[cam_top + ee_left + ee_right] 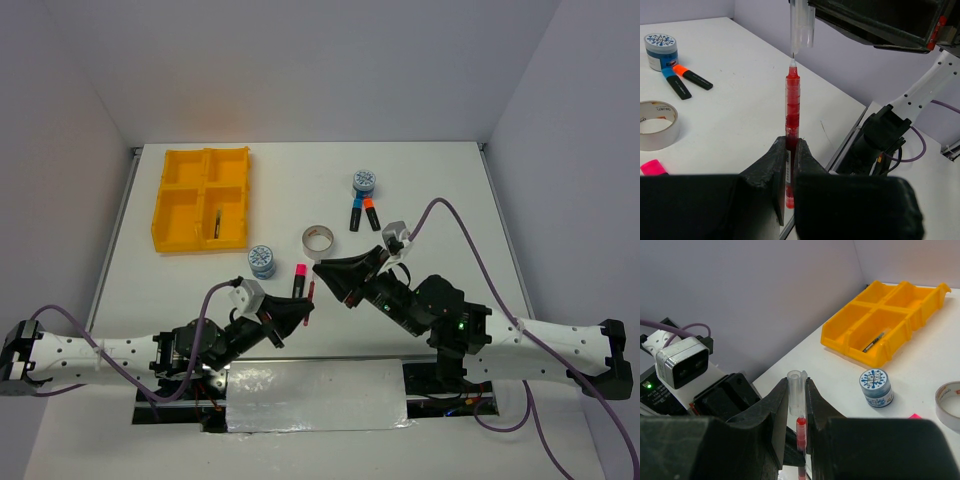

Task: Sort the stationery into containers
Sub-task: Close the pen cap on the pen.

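- red pen (pixel 792 115): held upright off the table (pixel 450 200), right of the yellow tray (pixel 203 183) and nearer the arms than it
- left fingers (pixel 784 152): nearly closed, pinching the lower barrel of the red pen, tip up
- clear cap (pixel 802 22): straight above the pen, its thin end right at the pen tip; can't tell if they touch
- right fingers (pixel 809 390): clamped on the clear cap, only a narrow gap between them
- thin dark pen (pixel 215 222): lying in the tray's near-right compartment
- blue-white jar (pixel 262 261): on the table just off the tray's near-right corner
- pink highlighter (pixel 300 275): right of that jar, near the held pen
- grey tape ring (pixel 318 238): lying flat, right of the tray, level with its near edge
- blue highlighter (pixel 356 213) and orange highlighter (pixel 371 213): side by side, well right of the tray
- second blue-white jar (pixel 364 182): just beyond those two, level with the tray's middle
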You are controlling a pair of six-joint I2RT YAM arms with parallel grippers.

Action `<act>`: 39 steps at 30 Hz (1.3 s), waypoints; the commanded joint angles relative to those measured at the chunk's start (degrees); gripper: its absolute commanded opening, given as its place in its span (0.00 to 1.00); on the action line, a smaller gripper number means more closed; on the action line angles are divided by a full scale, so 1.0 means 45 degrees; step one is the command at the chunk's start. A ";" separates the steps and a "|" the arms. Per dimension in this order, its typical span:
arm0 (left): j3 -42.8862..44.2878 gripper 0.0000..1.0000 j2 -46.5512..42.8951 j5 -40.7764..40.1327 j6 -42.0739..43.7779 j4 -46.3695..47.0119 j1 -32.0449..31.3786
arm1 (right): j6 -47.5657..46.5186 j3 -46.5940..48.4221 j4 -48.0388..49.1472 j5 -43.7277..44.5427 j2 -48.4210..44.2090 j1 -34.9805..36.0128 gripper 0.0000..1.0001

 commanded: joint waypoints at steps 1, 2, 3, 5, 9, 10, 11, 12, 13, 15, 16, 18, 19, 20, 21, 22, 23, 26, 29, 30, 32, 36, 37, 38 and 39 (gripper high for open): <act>0.0397 0.00 -0.0221 -0.0113 -0.0075 0.0572 0.0080 | 0.0099 -0.0152 0.0430 -0.0101 -0.0040 -0.0022 0.06; 0.0397 0.00 -0.0240 -0.0113 -0.0075 0.0572 0.0061 | 0.0119 -0.0171 0.0450 -0.0081 -0.0001 -0.0021 0.06; 0.0397 0.00 -0.0221 -0.0094 -0.0075 0.0553 0.0080 | 0.0158 -0.0191 0.0450 -0.0062 0.0019 0.0017 0.06; 0.0378 0.00 -0.0280 -0.0094 -0.0094 0.0552 0.0100 | 0.0177 -0.0191 0.0469 -0.0081 0.0077 -0.0041 0.06; 0.0338 0.00 -0.0319 -0.0113 -0.0114 0.0572 0.0100 | 0.0216 -0.0211 0.0528 -0.0179 0.0175 -0.0021 0.06; 0.0319 0.00 -0.0338 -0.0074 -0.0114 0.0572 0.0119 | 0.0217 -0.0230 0.0528 -0.0159 0.0194 -0.0021 0.06; 0.0338 0.00 -0.0319 -0.0035 -0.0094 0.0572 0.0119 | 0.0197 -0.0211 0.0528 -0.0140 0.0253 -0.0021 0.06; 0.0338 0.00 -0.0299 -0.0035 -0.0114 0.0572 0.0119 | 0.0197 -0.0230 0.0547 -0.0120 0.0272 -0.0021 0.06; 0.0358 0.00 -0.0299 -0.0035 -0.0114 0.0553 0.0119 | 0.0216 -0.0230 0.0547 -0.0120 0.0273 -0.0041 0.06; 0.0377 0.00 -0.0280 -0.0054 -0.0094 0.0533 0.0139 | 0.0197 -0.0211 0.0606 -0.0178 0.0311 -0.0021 0.06; 0.0358 0.00 -0.0299 -0.0055 -0.0114 0.0552 0.0139 | 0.0197 -0.0211 0.0606 -0.0179 0.0350 -0.0041 0.06; 0.0377 0.00 -0.0299 -0.0074 -0.0114 0.0553 0.0159 | 0.0197 -0.0191 0.0567 -0.0198 0.0409 -0.0021 0.06; 0.0377 0.00 -0.0318 -0.0055 -0.0094 0.0552 0.0159 | 0.0197 -0.0191 0.0567 -0.0198 0.0429 -0.0021 0.06; 0.0397 0.00 -0.0338 -0.0035 -0.0094 0.0552 0.0159 | 0.0178 -0.0210 0.0567 -0.0198 0.0429 -0.0021 0.06; 0.0397 0.00 -0.0358 -0.0016 -0.0094 0.0552 0.0159 | 0.0177 -0.0269 0.0586 -0.0140 0.0429 -0.0021 0.06; 0.0397 0.00 -0.0377 -0.0035 -0.0094 0.0552 0.0178 | 0.0139 -0.0308 0.0586 -0.0101 0.0410 -0.0041 0.06; 0.0397 0.00 -0.0397 0.0004 -0.0094 0.0552 0.0178 | 0.0100 -0.0347 0.0606 -0.0043 0.0409 -0.0021 0.06; 0.0397 0.00 -0.0397 0.0062 -0.0094 0.0572 0.0178 | 0.0022 -0.0503 0.0723 0.0172 0.0370 -0.0041 0.07; 0.0377 0.00 -0.0358 0.0043 -0.0114 0.0572 0.0198 | -0.0096 -0.0484 0.0704 0.0173 0.0390 -0.0041 0.07; 0.0377 0.00 -0.0338 0.0024 -0.0114 0.0572 0.0198 | -0.0115 -0.0465 0.0684 0.0154 0.0370 -0.0041 0.07; 0.0358 0.00 -0.0358 0.0043 -0.0114 0.0611 0.0217 | -0.0251 -0.0465 0.0703 0.0095 0.0409 -0.0041 0.07; 0.0358 0.00 -0.0299 0.0083 -0.0153 0.0611 0.0217 | -0.0467 -0.0562 0.0840 0.0114 0.0390 -0.0021 0.06; 0.0358 0.00 -0.0280 0.0082 -0.0153 0.0611 0.0217 | -0.0544 -0.0582 0.0898 0.0114 0.0312 -0.0021 0.06; 0.0338 0.00 -0.0299 0.0082 -0.0172 0.0611 0.0217 | -0.0565 -0.0582 0.0938 0.0114 0.0312 -0.0021 0.06; 0.0319 0.00 -0.0280 0.0102 -0.0172 0.0630 0.0217 | -0.0642 -0.0562 0.0938 0.0134 0.0312 -0.0021 0.06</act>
